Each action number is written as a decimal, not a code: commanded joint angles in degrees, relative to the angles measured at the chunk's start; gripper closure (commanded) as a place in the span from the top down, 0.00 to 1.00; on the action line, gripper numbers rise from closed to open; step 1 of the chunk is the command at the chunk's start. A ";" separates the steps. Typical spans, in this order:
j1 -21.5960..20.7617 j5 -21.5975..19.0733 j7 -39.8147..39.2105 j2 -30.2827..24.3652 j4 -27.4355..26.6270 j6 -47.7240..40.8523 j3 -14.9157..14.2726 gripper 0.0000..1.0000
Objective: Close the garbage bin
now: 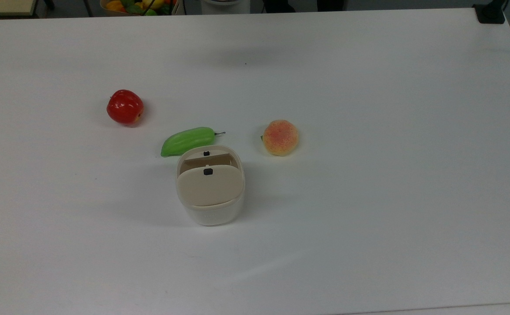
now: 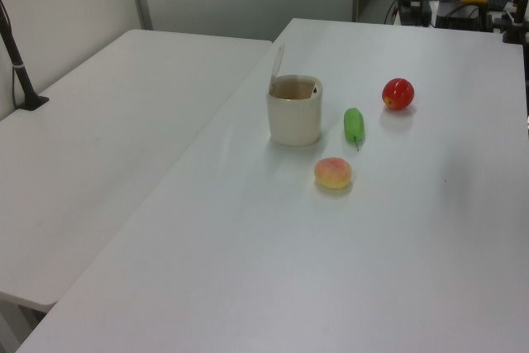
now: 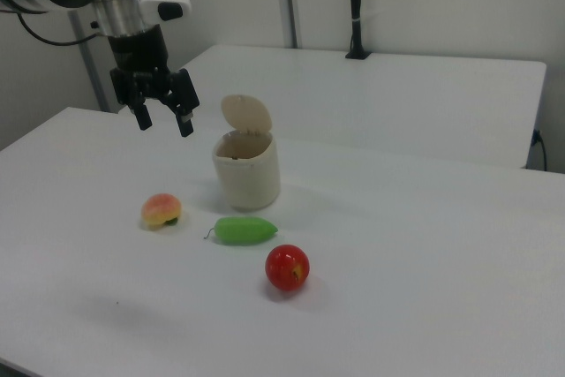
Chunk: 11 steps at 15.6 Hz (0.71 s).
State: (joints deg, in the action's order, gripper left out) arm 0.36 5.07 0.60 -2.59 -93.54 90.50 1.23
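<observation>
— Where was the gripper (image 3: 162,116)?
— In the right view it hung above the white table (image 3: 424,253), up and to the right view's left of the garbage bin (image 3: 247,168), its two black fingers spread apart and empty.
— How many things lay there?
— One bin and three glossy plastic fruits: a round red apple (image 1: 125,106), a long green pepper (image 1: 187,141), a speckled peach (image 1: 280,137).
— And the bin?
— Mid-table, rounded-square, cream, just beside the pepper; its beige lid (image 1: 209,186) stood raised. The inside was hard to make out.
</observation>
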 commanded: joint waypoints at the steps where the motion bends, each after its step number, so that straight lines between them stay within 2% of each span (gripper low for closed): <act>1: 0.17 0.73 -0.25 -0.84 -0.77 0.12 0.09 1.00; 11: 0.08 -0.32 -0.25 -0.49 -0.68 0.38 0.09 1.00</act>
State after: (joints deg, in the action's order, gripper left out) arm 0.40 5.06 0.60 -2.57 -93.58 90.50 1.23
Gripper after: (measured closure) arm 0.000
